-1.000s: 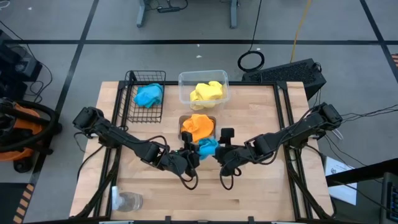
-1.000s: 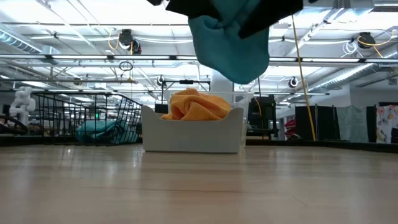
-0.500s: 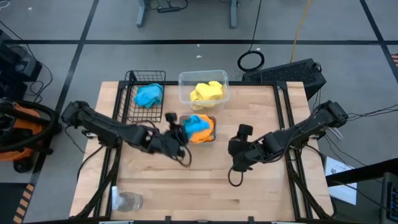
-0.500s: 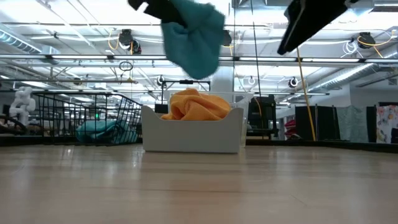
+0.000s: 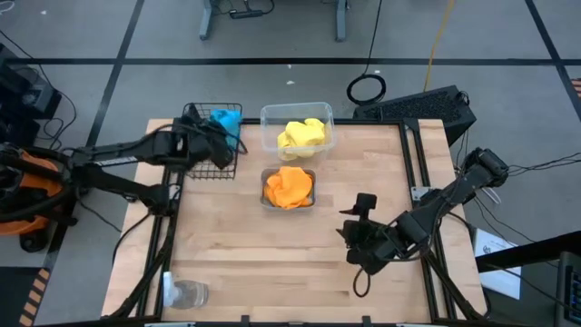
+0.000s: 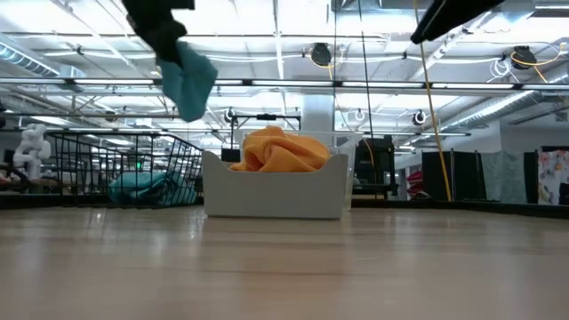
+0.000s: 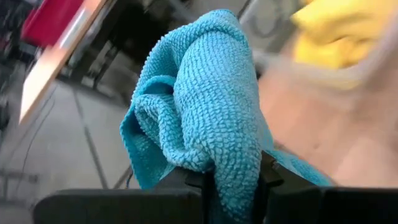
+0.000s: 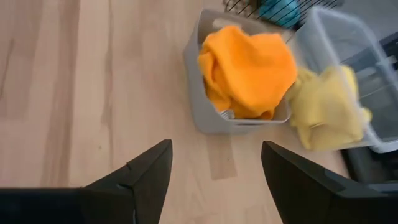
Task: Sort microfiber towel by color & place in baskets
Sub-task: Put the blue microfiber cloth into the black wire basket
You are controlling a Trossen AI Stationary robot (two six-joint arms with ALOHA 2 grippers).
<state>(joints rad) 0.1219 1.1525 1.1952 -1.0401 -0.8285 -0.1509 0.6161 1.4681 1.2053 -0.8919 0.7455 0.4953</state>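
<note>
Blue towel (image 7: 205, 118) has moved from our tray (image 5: 289, 202) to over the wire basket (image 5: 201, 163), left gripper (image 7: 233, 180) clamped on it; right gripper (image 8: 214, 165), fingers apart, has backed away.

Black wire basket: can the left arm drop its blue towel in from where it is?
Probably yes. The left gripper, shut on the blue towel, hangs over the black wire basket, whose top is open.

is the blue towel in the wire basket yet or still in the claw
Still in the claw. The left claw pinches the blue towel and holds it in the air above the wire basket.
</note>
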